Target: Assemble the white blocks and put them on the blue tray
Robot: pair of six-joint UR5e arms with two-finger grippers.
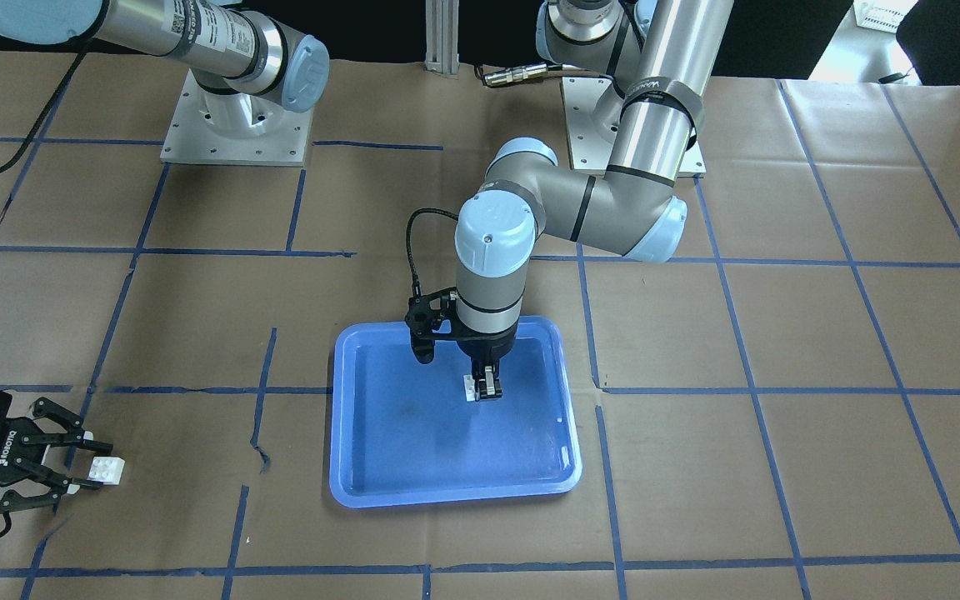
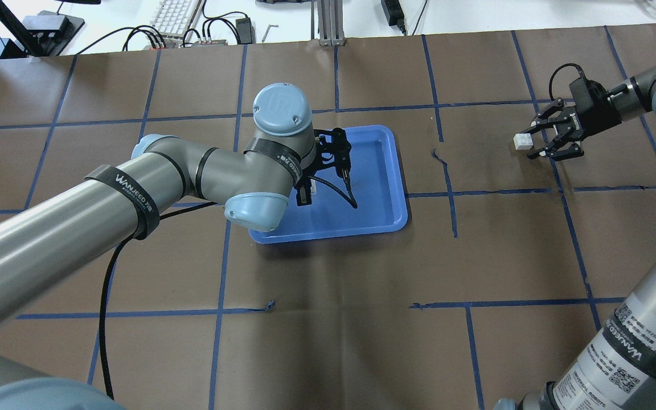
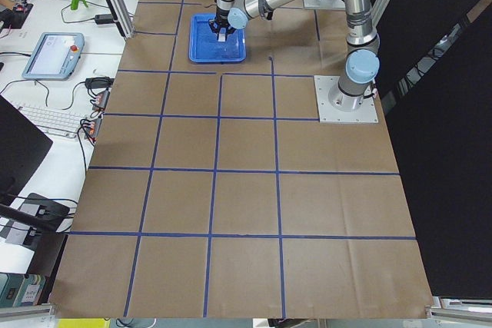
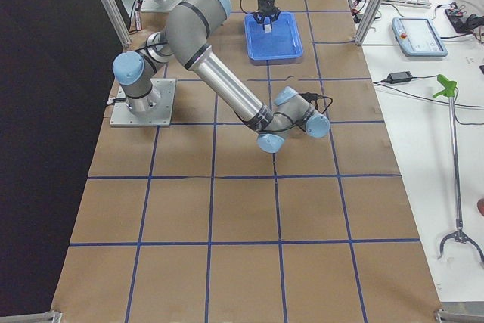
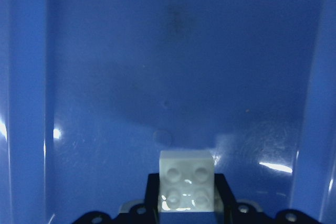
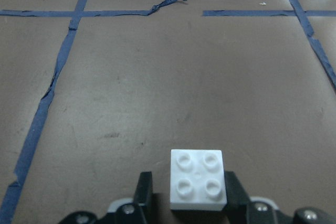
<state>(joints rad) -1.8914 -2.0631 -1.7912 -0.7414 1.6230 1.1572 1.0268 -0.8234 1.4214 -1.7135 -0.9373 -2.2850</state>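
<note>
The blue tray (image 1: 380,467) lies at the table's middle and also shows in the overhead view (image 2: 385,188). My left gripper (image 1: 484,390) points down over the tray's inside and is shut on a white block (image 1: 470,387), studs facing the wrist camera (image 5: 187,179), low over the tray floor (image 5: 168,66). My right gripper (image 1: 72,468) lies low near the table's edge, far from the tray, fingers spread. The second white block (image 1: 105,469) sits on the paper between its fingertips (image 6: 198,180). The right-hand finger (image 6: 233,192) touches it and the left-hand finger (image 6: 144,187) stands apart from it.
Brown paper with a blue tape grid covers the table. A torn tape strip (image 1: 259,454) lies between the tray and the right gripper. Two arm base plates (image 1: 234,125) stand at the robot's side. The left arm's wrist (image 2: 254,208) overhangs the tray's near corner.
</note>
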